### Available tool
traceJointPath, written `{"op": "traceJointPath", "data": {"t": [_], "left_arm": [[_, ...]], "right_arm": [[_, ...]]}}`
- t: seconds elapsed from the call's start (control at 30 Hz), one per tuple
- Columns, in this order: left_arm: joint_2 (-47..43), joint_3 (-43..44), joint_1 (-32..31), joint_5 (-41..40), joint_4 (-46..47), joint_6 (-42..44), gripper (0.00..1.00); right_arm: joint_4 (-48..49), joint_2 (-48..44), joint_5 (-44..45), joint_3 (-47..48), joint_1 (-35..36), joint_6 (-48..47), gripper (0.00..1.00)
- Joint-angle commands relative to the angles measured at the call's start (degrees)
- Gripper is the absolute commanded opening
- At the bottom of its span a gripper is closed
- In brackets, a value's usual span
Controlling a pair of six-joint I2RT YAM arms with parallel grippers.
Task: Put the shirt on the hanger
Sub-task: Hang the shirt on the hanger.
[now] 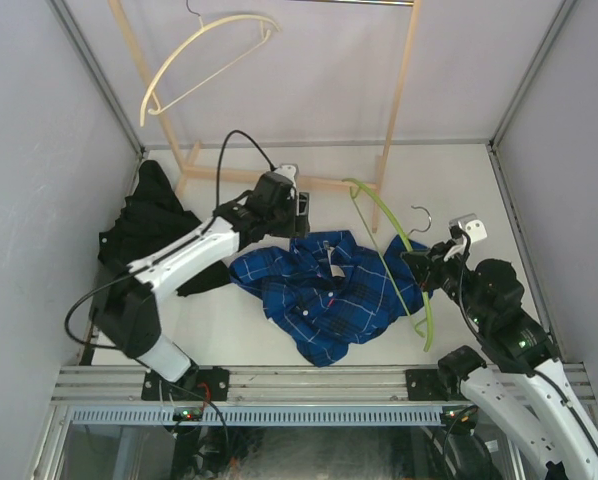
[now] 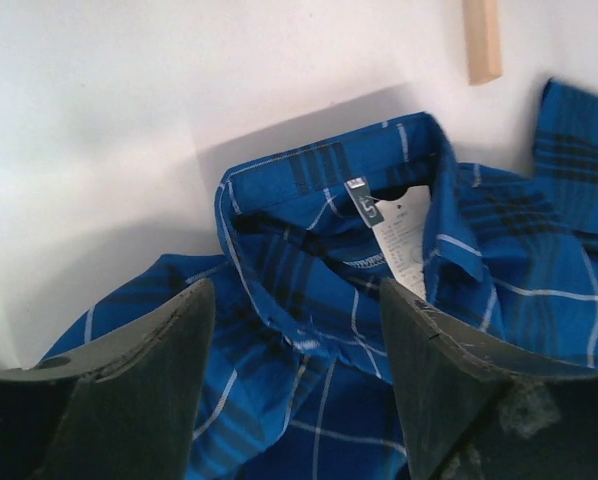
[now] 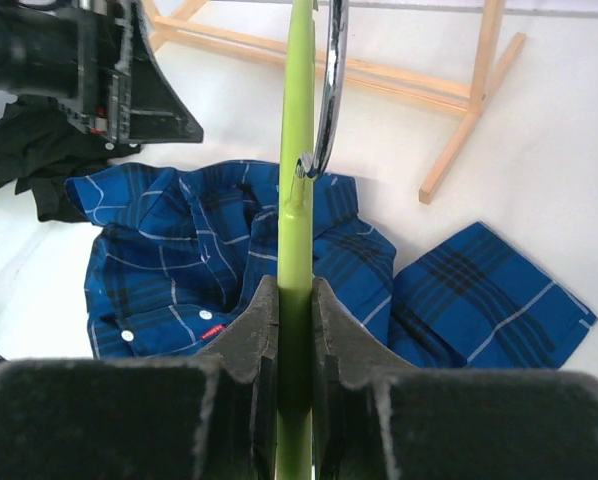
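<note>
Left of the shirt (image 1: 324,285), you have the black garment (image 1: 144,225) heaped just beside it on the table (image 1: 449,170). Your left gripper (image 2: 299,330) sits over the shirt's far edge. Its jaws are spread wide with the collar and its white label (image 2: 404,240) showing between the fingers (image 2: 139,390), and nothing is clamped. The shirt itself lies crumpled on the table. Along the shirt's right edge runs the lime-green hanger (image 1: 389,225), its silver hook (image 1: 422,215) pointing away from the shirt. Your right gripper (image 3: 295,300), just right of the shirt, has its jaws pinched tight on the hanger's green bar near the hook. Behind the shirt stands the wooden rack (image 1: 239,177), with a cream hanger (image 1: 209,55) high above it.
</note>
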Motion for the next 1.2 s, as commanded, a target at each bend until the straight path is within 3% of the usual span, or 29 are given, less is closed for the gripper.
{"op": "traceJointPath", "data": {"t": [0.0,0.3,0.7,0.87,1.07,1.17], "left_arm": [[6.3,6.0,-0.7,-1.3,-3.1,-1.0,0.68],[12.8,7.7,-0.8,-5.1,-5.7,0.4,0.61],[17.9,8.0,-0.9,-2.9,-4.9,0.8,0.44],[17.3,10.2,-0.9,-3.5,-7.0,2.3,0.24],[10.0,12.9,-0.8,-5.8,-9.8,5.8,0.01],[5.6,14.6,-0.8,-4.1,-9.8,9.9,0.00]], "right_arm": [[1.3,-1.7,2.9,-0.4,-0.2,1.9,0.00],[1.3,-1.9,1.8,-0.4,-0.1,2.3,0.00],[1.3,-3.1,1.4,-0.5,-0.1,3.7,0.00],[1.6,-4.8,2.1,-0.5,-0.1,4.4,0.00],[3.2,-7.3,2.2,0.2,-0.1,5.2,0.00],[5.9,-8.6,-1.5,0.6,0.0,3.0,0.00]]}}
